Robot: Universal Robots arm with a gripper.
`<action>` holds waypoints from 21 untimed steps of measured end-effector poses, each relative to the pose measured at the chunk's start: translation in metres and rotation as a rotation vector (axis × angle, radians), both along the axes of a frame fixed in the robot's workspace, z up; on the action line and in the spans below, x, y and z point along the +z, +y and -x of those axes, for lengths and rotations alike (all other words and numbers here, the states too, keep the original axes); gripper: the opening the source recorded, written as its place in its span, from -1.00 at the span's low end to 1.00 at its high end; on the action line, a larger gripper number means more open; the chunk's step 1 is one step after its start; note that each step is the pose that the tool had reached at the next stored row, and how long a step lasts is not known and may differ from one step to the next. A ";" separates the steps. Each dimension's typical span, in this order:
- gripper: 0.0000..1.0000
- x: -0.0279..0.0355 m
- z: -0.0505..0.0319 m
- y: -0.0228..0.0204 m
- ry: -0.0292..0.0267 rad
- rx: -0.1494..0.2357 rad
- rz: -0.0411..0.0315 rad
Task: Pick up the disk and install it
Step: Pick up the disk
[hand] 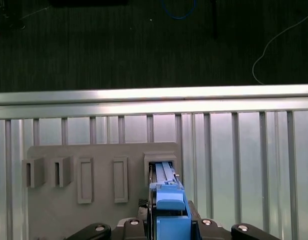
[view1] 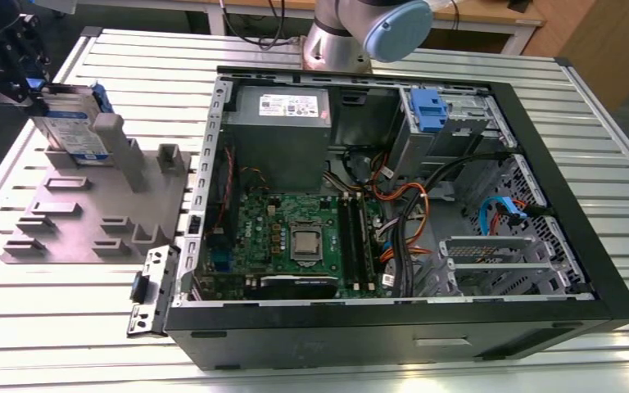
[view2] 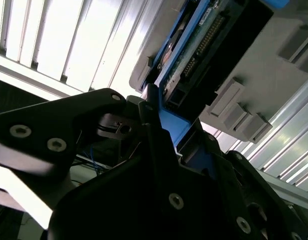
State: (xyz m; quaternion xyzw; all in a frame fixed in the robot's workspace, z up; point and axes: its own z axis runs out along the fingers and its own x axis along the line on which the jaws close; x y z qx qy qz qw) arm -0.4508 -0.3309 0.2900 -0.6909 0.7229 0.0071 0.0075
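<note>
The disk (view1: 74,135) stands on edge in a slot at the far corner of the grey fixture plate (view1: 85,221), at the exterior view's left, its label and blue carrier frame showing. My gripper (view1: 43,92) comes down on its top edge from the upper left. In both wrist views the black fingers (view2: 151,117) sit against either side of the blue carrier (hand: 169,200), shut on it. The disk's connector edge (view2: 204,35) and the plate's posts (view2: 234,100) show beyond the fingers.
An open computer case (view1: 533,123) lies to the right of the plate, with motherboard (view1: 292,237), cables and a drive bay holding another blue carrier (view1: 429,110) at its far right. The arm's base (view1: 347,33) stands behind the case. Everything rests on a slatted metal table (view1: 52,327).
</note>
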 end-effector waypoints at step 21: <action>-0.26 0.0044 0.0000 -0.0004 -0.0001 0.000 0.0000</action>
